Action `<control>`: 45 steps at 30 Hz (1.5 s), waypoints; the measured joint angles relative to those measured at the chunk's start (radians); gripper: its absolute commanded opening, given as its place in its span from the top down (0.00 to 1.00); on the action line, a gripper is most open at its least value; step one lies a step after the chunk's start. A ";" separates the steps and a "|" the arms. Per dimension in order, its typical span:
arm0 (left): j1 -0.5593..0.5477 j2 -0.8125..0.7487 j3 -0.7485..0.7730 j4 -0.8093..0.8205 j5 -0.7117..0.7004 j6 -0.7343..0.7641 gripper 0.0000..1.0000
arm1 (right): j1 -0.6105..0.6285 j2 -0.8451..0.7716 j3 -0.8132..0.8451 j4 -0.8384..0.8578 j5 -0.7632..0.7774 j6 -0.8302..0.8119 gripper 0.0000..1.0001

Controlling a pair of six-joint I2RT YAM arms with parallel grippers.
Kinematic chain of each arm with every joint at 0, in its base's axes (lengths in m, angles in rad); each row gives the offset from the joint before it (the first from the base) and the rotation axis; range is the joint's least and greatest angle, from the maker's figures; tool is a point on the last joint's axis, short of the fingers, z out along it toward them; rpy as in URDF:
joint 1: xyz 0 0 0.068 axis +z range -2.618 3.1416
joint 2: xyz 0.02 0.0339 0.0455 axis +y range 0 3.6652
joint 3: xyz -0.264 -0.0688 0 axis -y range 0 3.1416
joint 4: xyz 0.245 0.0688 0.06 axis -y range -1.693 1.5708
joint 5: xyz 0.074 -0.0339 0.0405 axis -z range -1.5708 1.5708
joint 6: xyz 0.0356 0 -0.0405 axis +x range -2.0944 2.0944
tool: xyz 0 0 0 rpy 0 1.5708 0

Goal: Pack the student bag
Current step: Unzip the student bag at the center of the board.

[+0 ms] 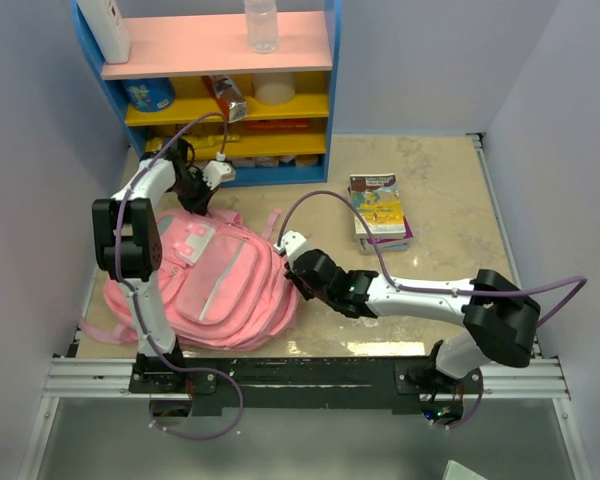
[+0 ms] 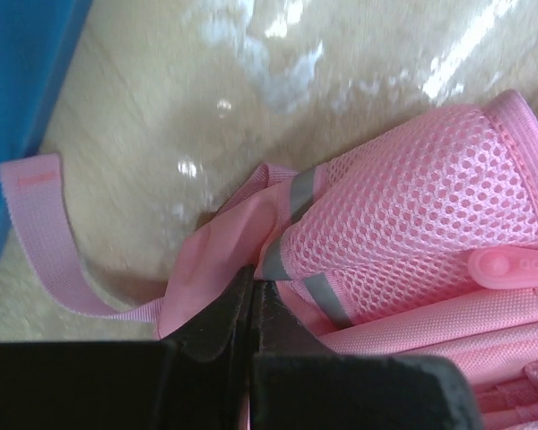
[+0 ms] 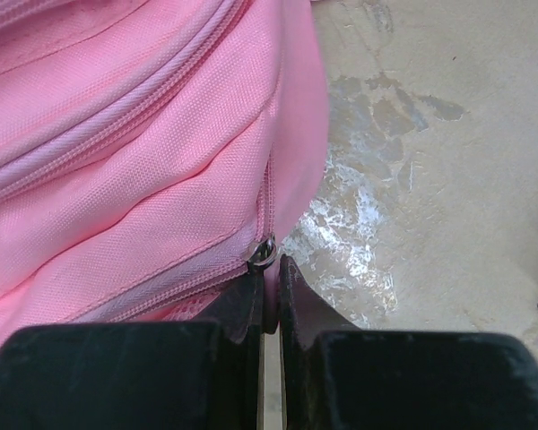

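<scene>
Right gripper (image 3: 271, 287) — jaws pinched shut on zip pull (image 3: 265, 252) at student bag (image 1: 220, 285) right edge | left gripper (image 2: 253, 300) clamped on bag's far fabric | bag flat on table (image 1: 440, 180), near-left | books (image 1: 378, 208) lie well apart — packing judged barely begun.

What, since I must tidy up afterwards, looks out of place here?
A bottle on the shelf unit's yellow middle shelf lies tilted, its cap end poking past the front edge.

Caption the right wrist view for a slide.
Right gripper shut on the zip pull at the edge of the pink bag, table beyond.
</scene>
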State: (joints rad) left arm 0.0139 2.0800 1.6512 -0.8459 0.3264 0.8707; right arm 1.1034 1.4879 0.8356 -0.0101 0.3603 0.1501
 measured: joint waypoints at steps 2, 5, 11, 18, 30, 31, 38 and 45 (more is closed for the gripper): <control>0.027 -0.028 -0.043 0.004 0.003 0.000 1.00 | -0.013 0.008 0.008 -0.003 -0.002 0.002 1.00; 0.062 -0.066 -0.099 0.003 0.004 0.000 0.98 | -0.042 0.024 0.027 -0.017 -0.011 0.004 1.00; 0.106 -0.128 -0.172 0.016 0.029 0.013 0.76 | -0.090 0.032 0.063 -0.042 -0.023 -0.005 1.00; 0.154 -0.258 -0.200 -0.065 0.163 0.217 0.58 | -0.091 0.053 0.068 -0.069 -0.037 -0.026 1.00; -0.079 -0.351 -0.185 -0.345 0.516 0.657 0.45 | -0.103 0.059 0.044 -0.024 -0.064 -0.062 1.00; -0.113 -0.315 -0.167 -0.351 0.528 0.664 0.45 | -0.103 0.058 0.044 -0.022 -0.066 -0.065 1.00; -0.209 -0.139 -0.048 -0.395 0.555 0.713 0.46 | -0.103 0.043 0.044 -0.018 -0.085 -0.082 1.00; -0.245 -0.098 0.022 -0.451 0.551 0.731 0.46 | -0.103 0.029 0.044 -0.018 -0.097 -0.091 1.00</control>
State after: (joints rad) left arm -0.2314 1.9820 1.6730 -1.2972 0.8776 1.6016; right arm 1.0000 1.5173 0.8799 -0.0284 0.2634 0.0589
